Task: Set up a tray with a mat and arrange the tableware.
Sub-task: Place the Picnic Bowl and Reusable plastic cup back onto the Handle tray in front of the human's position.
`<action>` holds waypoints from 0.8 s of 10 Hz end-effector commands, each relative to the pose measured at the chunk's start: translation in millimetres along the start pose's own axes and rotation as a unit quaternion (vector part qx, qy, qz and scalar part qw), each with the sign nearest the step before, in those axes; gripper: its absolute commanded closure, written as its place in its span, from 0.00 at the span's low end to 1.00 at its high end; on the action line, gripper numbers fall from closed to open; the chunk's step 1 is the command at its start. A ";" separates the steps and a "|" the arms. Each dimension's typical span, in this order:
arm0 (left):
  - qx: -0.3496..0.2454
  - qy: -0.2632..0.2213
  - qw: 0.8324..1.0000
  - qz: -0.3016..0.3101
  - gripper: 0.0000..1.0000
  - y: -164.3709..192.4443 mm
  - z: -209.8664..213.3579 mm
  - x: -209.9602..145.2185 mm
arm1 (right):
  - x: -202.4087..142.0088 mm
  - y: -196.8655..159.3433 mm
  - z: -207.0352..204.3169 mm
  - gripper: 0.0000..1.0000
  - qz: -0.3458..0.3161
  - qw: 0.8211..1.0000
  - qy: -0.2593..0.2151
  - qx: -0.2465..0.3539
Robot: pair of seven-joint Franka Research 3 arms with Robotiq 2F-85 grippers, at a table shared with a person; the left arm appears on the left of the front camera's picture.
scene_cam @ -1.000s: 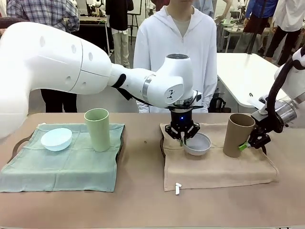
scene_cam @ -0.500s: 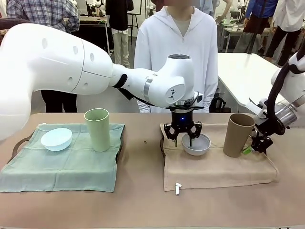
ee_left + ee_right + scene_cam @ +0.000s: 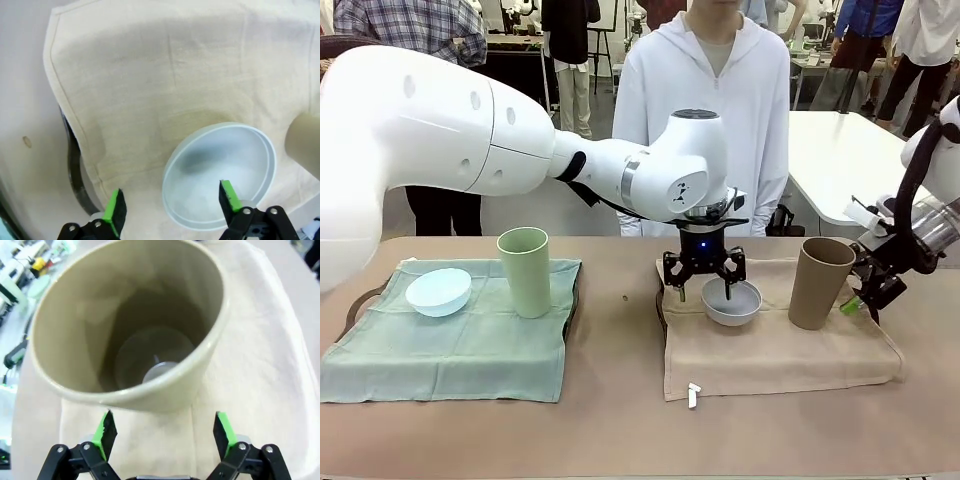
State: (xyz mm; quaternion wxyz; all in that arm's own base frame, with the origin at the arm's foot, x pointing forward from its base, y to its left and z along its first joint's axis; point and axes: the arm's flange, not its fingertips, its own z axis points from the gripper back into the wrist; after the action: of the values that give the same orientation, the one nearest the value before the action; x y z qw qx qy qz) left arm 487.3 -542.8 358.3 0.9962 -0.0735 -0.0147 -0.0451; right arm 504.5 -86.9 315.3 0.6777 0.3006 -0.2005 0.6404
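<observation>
- White-grey bowl [image 3: 733, 301] resting flat on the beige mat [image 3: 770, 350], near the mat's left edge; likely light, rigid and smooth, so prone to skating under a push. Best taken by pinching the thin rim [image 3: 172, 165], one finger inside and one outside.
- Left gripper [image 3: 704, 286] hovering right over that bowl, jaws spread, nothing held; one green pad [image 3: 227, 195] over the bowl's inside, the other pad [image 3: 116, 210] out over the mat.
- Tan-brown cup [image 3: 818, 282] upright on the same mat, to the right of the bowl and apart from it. Tall and narrow-footed, so probably tippy if nudged high; a grasp across the wall near mid-height seems safest.
- Right gripper [image 3: 868, 290] just beside the cup on its right, jaws wide apart, gripping nothing; seen in the wrist view [image 3: 162, 437] with the cup's mouth [image 3: 130, 320] ahead.
- Pale green cup [image 3: 524, 271] upright and pale blue bowl [image 3: 438, 291] resting flat on the green mat [image 3: 450, 345], well apart from both grippers.
- All four pieces look hard and glossy; possibly breakable if dropped, though material unclear.
</observation>
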 end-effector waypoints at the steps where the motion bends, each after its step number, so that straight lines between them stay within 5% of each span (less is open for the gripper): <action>1: -0.006 0.000 1.000 -0.011 0.00 10.4 15.5 -9.3 | 11.1 20.5 16.4 0.00 -0.081 0.995 0.064 -0.009; 5: 0.018 -0.055 0.998 -0.039 0.00 24.2 86.1 -39.0 | 78.4 57.7 45.3 0.00 -0.258 0.954 0.150 -0.009; 8: 0.030 -0.090 0.995 -0.040 0.00 41.3 138.8 -57.3 | 146.3 68.3 48.5 0.00 -0.343 0.918 0.180 -0.086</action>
State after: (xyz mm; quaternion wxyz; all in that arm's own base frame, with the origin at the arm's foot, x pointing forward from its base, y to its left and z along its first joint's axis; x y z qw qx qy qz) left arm 442.7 -495.5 490.4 0.9906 -0.0572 -0.0965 -0.0780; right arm 459.8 -24.1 450.5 0.8877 0.2000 -0.0229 0.4140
